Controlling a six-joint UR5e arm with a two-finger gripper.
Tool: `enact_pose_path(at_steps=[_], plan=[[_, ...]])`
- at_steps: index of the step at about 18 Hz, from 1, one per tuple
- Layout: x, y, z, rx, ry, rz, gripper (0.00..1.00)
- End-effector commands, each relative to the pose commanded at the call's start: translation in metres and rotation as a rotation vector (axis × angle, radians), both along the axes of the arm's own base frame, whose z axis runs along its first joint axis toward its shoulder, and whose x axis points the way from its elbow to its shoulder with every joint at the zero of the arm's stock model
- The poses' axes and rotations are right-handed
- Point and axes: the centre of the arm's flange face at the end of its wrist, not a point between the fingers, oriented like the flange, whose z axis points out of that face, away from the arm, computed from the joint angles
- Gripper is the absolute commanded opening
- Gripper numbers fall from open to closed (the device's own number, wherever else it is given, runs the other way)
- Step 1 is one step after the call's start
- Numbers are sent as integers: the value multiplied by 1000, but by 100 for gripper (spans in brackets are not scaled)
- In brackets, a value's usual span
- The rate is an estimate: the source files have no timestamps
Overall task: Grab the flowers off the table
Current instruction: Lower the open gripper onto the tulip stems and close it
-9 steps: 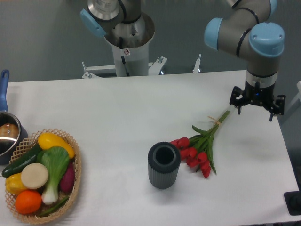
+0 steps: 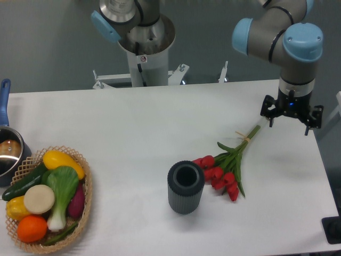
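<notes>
The flowers (image 2: 228,164) lie flat on the white table (image 2: 160,122), right of centre. Their red heads sit beside a dark ribbed cup, and the green stems run up and right to a tan band near the stem ends. My gripper (image 2: 289,127) hangs just right of those stem ends, above the table. It is open, with nothing between the fingers. The stem tip ends next to the left finger (image 2: 270,121) in the picture; they do not touch.
A dark grey ribbed cup (image 2: 186,187) stands upright just left of the flower heads. At the front left is a wicker basket (image 2: 85,205) of vegetables and fruit. A pot with a blue handle (image 2: 6,149) is at the left edge. The table's right edge is close to the gripper.
The gripper has shifted very slightly up in the picture. The flowers and the other things have not moved.
</notes>
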Motion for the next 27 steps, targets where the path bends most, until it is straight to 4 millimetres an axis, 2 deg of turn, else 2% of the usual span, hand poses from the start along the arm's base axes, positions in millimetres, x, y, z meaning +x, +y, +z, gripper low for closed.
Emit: enact_pose_path(at_steps=[3, 5, 7, 10, 15, 19, 22, 23, 24, 25, 26, 27], plan=[[16, 2, -18, -9, -10, -12, 100], [23, 16, -28, -14, -29, -43, 100], [30, 29, -62, -35, -84, -74, 100], [35, 39, -88, -50, -126, -94, 100], [43, 52, -106, -58, -157, -105, 100], [49, 62, -110, -59, -163, -121, 100], [49, 70, -124, -66, -180, -132, 100], [46, 72, -121, -63, -172, -132, 94], [42, 74, -119, -60, -168, -133, 69], [40, 75, -120, -60, -168, -133, 37], [38, 74, -118, -60, -163, -133, 0], [37, 74, -113, -55, -155, -132, 0]])
